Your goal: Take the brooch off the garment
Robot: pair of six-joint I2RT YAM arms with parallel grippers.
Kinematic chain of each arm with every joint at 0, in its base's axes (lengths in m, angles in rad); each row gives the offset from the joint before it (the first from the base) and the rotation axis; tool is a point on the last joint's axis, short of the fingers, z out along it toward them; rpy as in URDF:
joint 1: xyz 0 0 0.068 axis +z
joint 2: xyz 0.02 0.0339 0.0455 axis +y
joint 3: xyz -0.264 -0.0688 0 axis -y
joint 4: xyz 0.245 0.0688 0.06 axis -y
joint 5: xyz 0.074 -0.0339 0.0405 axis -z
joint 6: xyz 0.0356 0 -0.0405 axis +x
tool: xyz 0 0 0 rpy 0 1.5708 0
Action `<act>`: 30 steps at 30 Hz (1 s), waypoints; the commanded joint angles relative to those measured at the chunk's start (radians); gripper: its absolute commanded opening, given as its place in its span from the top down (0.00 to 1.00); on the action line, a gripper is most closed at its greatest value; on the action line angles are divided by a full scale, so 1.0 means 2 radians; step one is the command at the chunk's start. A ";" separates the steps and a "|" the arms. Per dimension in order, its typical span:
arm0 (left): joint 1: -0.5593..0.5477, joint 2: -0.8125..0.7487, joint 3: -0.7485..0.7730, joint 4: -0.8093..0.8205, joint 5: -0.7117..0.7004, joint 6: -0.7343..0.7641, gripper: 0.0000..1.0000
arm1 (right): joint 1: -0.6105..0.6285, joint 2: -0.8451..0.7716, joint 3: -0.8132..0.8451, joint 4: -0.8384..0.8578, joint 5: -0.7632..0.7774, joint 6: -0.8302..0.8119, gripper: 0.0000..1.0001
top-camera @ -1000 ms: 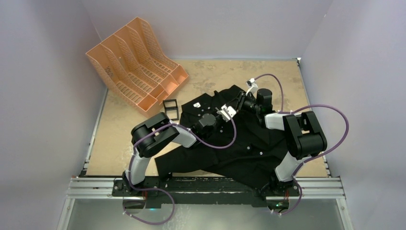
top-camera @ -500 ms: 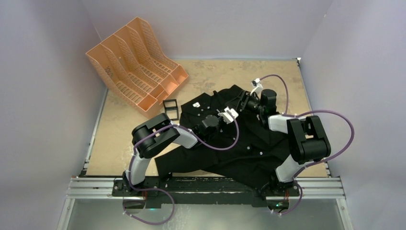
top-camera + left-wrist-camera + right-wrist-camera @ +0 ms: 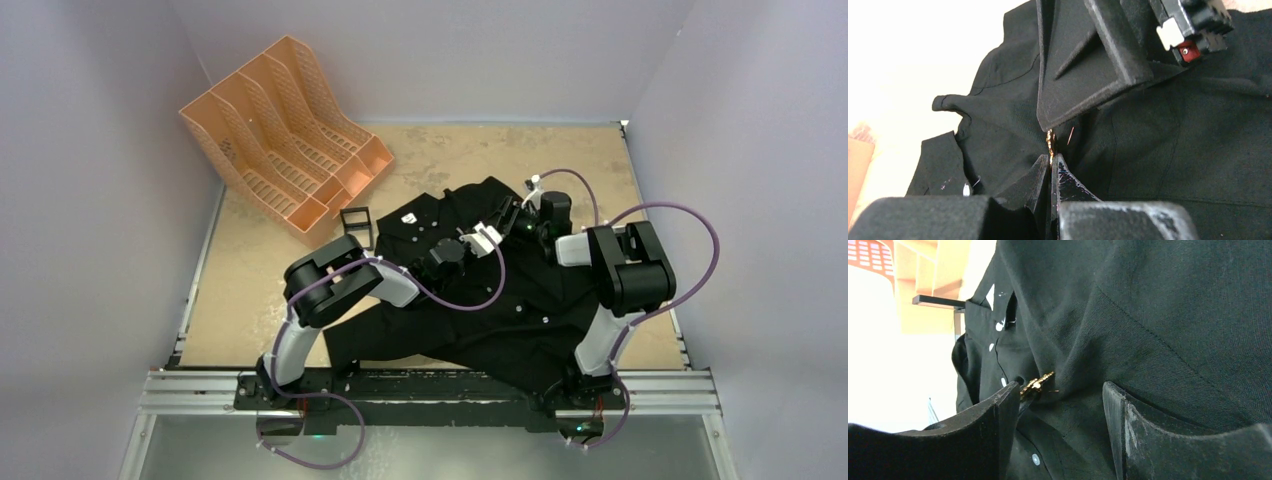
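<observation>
- The garment (image 3: 520, 320) is lying crumpled across the middle of the tan counter (image 3: 440, 150), with its collar end pointing toward 11 o'clock and its hem reaching the near edge.
- The brooch (image 3: 1050, 141) is sitting on a raised fold of the garment, near the collar end. It is showing as a thin gold sliver in the left wrist view and as a small gold sprig (image 3: 1037, 384) in the right wrist view.
- The left claw (image 3: 1050, 162) is coming in from 6 o'clock in its own view. Its two fingers are pressed almost together, leaving only a thin slit, and the lower end of the brooch is running into that slit, so the claw appears to be pinching it.
- The right claw (image 3: 1060, 390) is standing wide, its fingers well apart and a ridge of black cloth lying between them.
- In the right wrist view the brooch is resting just beside the tip of the finger at 9 o'clock, and I cannot tell whether the two are touching.
- In the left wrist view one broad finger of the right claw is reaching down from 12 o'clock, its tip ending right at the upper end of the brooch.
- An orange file rack (image 3: 280, 130) is standing at 10 o'clock from the garment.
- A small black frame (image 3: 356, 227) is lying between the rack and the collar.
</observation>
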 commanded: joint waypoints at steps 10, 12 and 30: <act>-0.002 -0.010 0.012 -0.002 -0.040 0.006 1.00 | -0.032 0.032 0.023 -0.068 0.024 0.003 0.35; -0.003 -0.014 0.008 -0.005 -0.044 0.008 1.00 | -0.034 0.035 0.026 -0.077 0.030 0.000 0.35; -0.003 -0.175 -0.060 -0.104 -0.059 -0.031 1.00 | -0.105 0.019 0.064 -0.164 0.079 -0.028 0.34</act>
